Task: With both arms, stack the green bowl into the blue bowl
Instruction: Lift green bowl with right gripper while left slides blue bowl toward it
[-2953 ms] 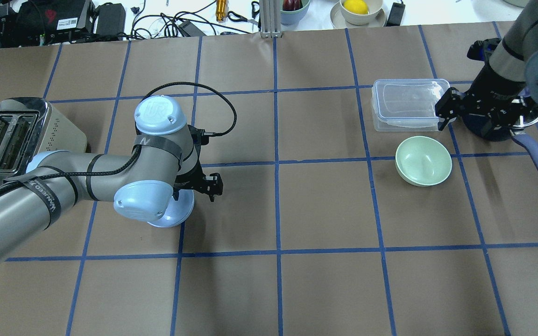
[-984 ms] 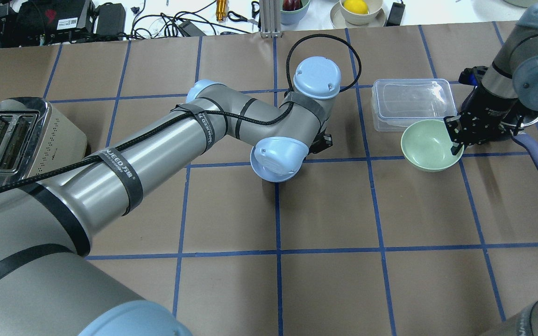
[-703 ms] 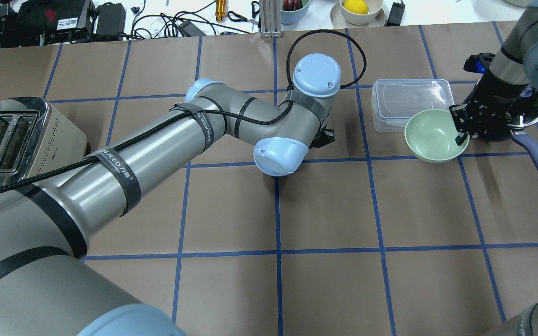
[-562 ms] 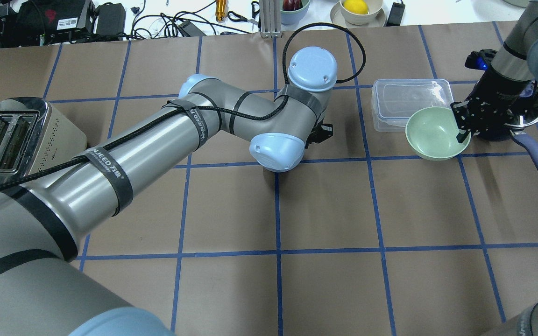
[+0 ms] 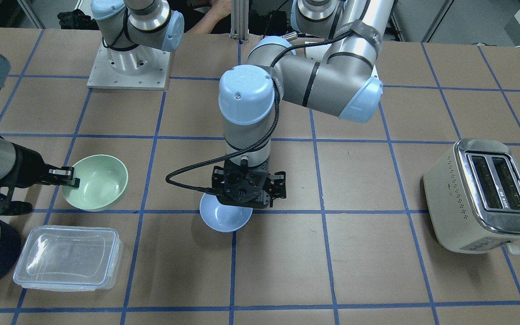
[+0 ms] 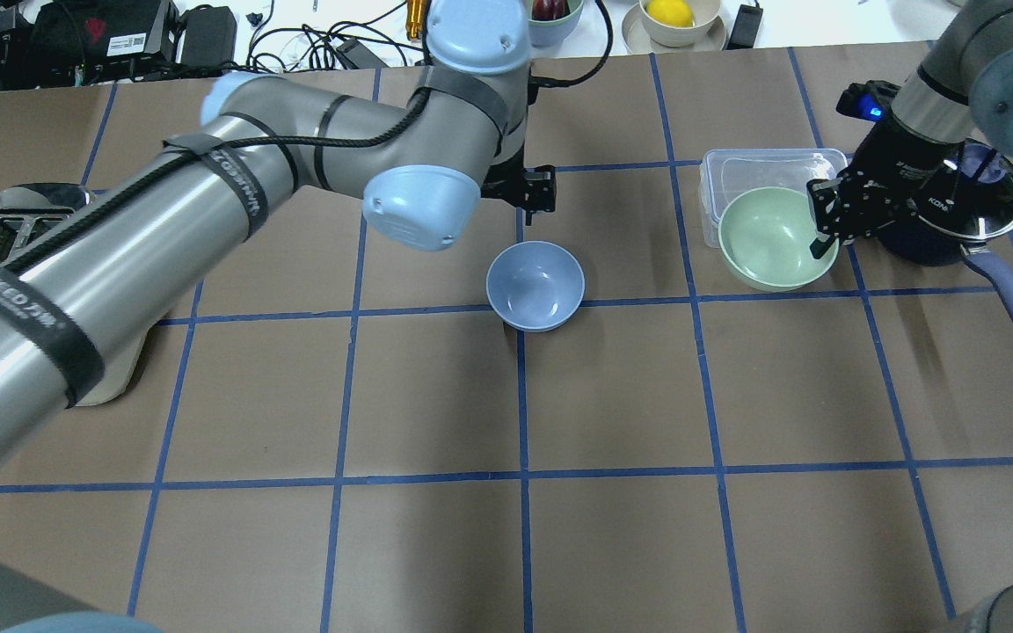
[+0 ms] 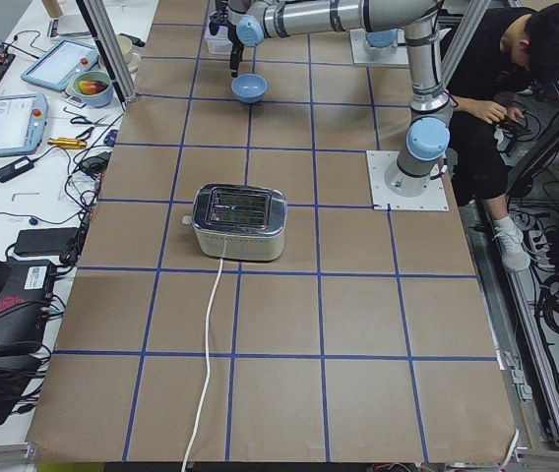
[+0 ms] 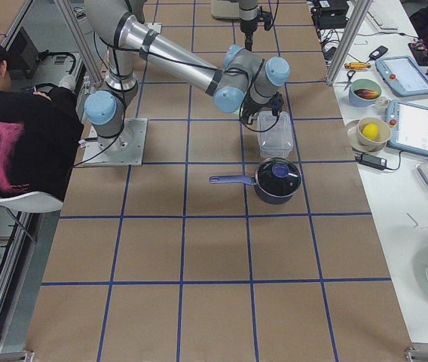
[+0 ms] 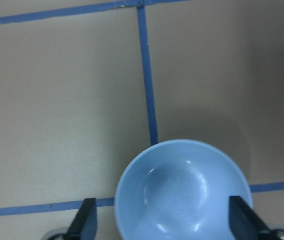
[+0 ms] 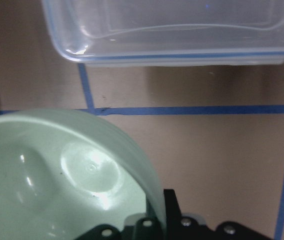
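Since the overhead frame of a moment ago, the left arm (image 6: 207,202) has been swung toward the far side of the table (image 6: 612,527), so that the blue bowl (image 6: 535,286), then hidden beneath the wrist, is now uncovered. The green bowl (image 6: 777,237) has been carried a little toward the centre.

The blue bowl is seen standing upright on the brown paper, beside a crossing of blue tape lines and near the middle of the table. The left gripper (image 6: 531,189) is held above it and clear of it. In the left wrist view its fingertips (image 9: 86,220) are spread wide, one on either side of the bowl, with nothing between them.

The green bowl is gripped at its rim by the right gripper (image 6: 823,233), on the side toward the saucepan (image 6: 955,220), with the jaws closed on the wall. It is held clear of the table, near the clear lidded container (image 6: 770,171) and well apart from the blue bowl. A toaster (image 5: 481,194) is seen at the robot's left end.
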`<act>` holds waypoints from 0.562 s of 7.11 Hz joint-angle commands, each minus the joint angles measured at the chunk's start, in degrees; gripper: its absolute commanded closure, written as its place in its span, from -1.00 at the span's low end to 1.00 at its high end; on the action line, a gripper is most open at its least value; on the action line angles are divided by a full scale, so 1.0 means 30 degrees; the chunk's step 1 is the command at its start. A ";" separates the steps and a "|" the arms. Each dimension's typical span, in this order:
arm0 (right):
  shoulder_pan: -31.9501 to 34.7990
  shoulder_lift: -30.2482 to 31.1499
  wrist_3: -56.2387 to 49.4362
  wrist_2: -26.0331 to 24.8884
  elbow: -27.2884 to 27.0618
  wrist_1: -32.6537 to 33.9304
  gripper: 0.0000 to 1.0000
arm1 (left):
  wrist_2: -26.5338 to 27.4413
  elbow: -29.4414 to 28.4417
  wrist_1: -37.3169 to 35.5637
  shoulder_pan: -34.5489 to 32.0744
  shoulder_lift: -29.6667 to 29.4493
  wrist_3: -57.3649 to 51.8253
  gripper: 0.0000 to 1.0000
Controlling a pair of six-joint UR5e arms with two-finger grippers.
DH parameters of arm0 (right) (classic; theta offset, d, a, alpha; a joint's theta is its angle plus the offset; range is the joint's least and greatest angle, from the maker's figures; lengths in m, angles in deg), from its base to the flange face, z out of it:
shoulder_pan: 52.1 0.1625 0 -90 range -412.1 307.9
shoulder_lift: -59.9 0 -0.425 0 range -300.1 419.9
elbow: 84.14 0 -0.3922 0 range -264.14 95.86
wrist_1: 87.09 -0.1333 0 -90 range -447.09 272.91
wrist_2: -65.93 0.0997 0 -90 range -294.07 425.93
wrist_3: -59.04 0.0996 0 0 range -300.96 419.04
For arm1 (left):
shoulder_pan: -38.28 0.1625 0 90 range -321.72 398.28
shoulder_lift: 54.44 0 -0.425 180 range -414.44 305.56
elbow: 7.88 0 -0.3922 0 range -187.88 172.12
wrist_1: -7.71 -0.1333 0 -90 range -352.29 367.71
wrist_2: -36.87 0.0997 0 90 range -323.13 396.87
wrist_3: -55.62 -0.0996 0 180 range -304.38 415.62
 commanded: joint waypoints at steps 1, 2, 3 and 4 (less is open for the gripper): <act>0.3403 0.0160 0.3482 0.0897 0.0207 0.0219 1.00 | -0.0249 0.0066 0.2862 0.2823 0.2640 -0.2234 -1.00; 0.4987 0.0044 0.5417 0.1798 0.0179 0.0829 1.00 | -0.0220 0.0328 0.4587 0.3647 0.3958 -0.2793 -1.00; 0.6395 -0.0218 0.7090 0.1807 -0.0053 0.2517 1.00 | -0.0249 0.0331 0.5620 0.4700 0.5276 -0.3291 -1.00; 0.7424 -0.0801 0.7570 0.1952 -0.0229 0.3172 1.00 | -0.0191 0.0592 0.6732 0.5348 0.6739 -0.3412 -1.00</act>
